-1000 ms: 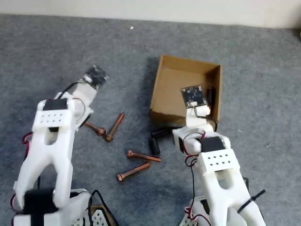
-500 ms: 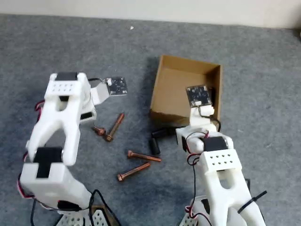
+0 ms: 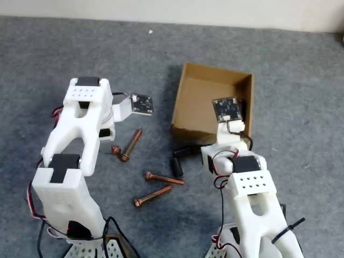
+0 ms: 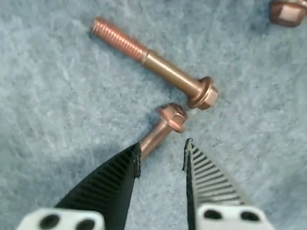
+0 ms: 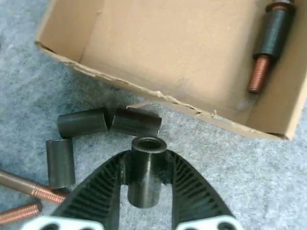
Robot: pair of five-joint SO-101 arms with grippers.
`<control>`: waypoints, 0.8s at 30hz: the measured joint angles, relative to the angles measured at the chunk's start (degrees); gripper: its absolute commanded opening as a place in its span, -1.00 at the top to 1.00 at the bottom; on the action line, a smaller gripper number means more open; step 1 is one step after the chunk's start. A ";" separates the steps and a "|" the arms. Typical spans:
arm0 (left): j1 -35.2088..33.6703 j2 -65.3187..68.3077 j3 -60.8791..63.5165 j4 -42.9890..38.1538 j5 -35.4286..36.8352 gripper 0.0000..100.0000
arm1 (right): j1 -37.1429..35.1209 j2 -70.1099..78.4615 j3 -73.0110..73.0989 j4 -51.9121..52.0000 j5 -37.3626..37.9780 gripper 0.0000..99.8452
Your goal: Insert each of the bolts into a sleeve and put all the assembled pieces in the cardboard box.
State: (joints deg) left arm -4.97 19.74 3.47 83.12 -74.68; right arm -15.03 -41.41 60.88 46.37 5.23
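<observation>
Grey short-pile carpet (image 3: 279,59), evenly lit, covered the frame. Pale wall (image 3: 161,8) ran as a narrow band along the top edge. One white speck (image 3: 150,31) lay upper centre.

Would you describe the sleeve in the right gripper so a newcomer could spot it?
Find the cardboard box; just outside its torn wall, three black sleeves lie loose on the grey carpet. Beside them, the held sleeve is the one clamped in the right gripper, its open end showing.

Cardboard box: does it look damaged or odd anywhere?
Yes, slightly. The cardboard box has a torn, ragged top edge along its near wall, clearest in the right wrist view. Otherwise it looks sound, with one sleeved bolt lying inside.
</observation>
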 measured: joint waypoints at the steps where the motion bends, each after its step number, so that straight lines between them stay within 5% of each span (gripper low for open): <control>1: 0.18 0.62 0.00 0.00 0.00 0.66 | 0.00 0.00 0.00 0.00 0.00 0.99; 14: 0.88 7.38 -0.09 -2.29 0.00 0.99 | 0.00 0.00 0.00 0.00 0.00 0.99; 24: 0.70 7.30 -0.88 0.53 0.44 0.99 | 0.00 0.00 0.00 0.00 0.00 0.99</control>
State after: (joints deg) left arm -4.26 27.03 2.59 83.65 -74.24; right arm -15.03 -41.41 60.88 46.37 5.23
